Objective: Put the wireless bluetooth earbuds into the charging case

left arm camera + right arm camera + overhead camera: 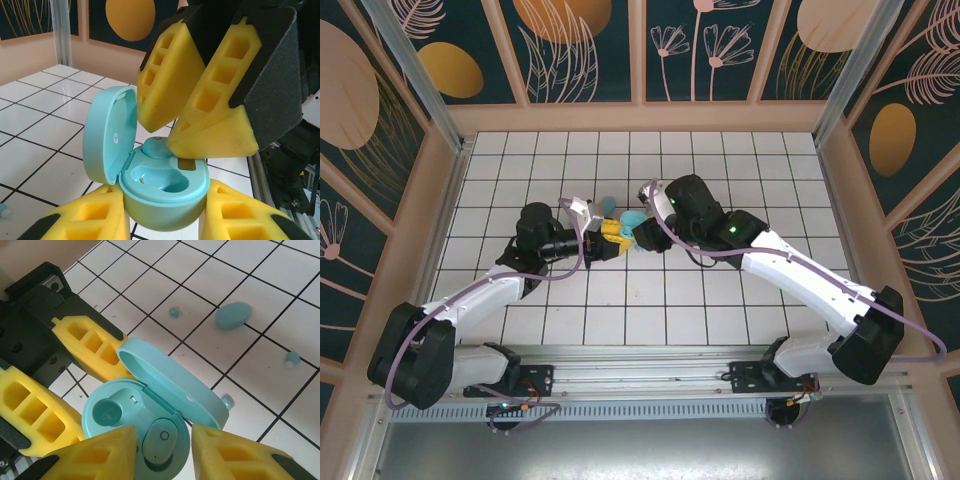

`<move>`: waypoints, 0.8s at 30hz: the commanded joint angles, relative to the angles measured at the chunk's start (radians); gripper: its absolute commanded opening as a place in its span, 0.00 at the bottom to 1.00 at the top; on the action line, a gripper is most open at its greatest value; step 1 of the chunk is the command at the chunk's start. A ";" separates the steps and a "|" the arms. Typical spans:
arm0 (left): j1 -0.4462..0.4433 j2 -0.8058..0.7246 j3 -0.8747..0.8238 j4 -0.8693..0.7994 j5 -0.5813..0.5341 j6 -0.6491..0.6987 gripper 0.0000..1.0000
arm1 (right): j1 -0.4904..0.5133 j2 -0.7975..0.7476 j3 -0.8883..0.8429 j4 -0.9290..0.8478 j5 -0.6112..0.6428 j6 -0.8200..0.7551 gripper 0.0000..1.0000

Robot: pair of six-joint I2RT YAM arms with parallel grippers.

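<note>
Light-blue earbud (160,440) sits in one pocket of the open case (172,380). My right gripper (167,134) hangs over it, fingers parted and gripping nothing, while my left gripper (165,220) is clamped on the case. The other pocket (107,412) is bare, so I judge the job half done. A loose earbud (226,401) lies on the table (210,270) by the lid, with others farther off.

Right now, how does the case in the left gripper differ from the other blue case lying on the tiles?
The held case has its lid swung open, with one earbud seated inside; the loose case is shut. The held case is clamped in the left gripper; the loose case lies free on the tiled table. Both are light-blue ovals.
</note>
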 commanded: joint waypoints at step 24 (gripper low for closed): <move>0.002 -0.031 -0.012 0.052 0.001 -0.024 0.00 | -0.018 -0.075 0.040 -0.036 -0.058 0.069 0.38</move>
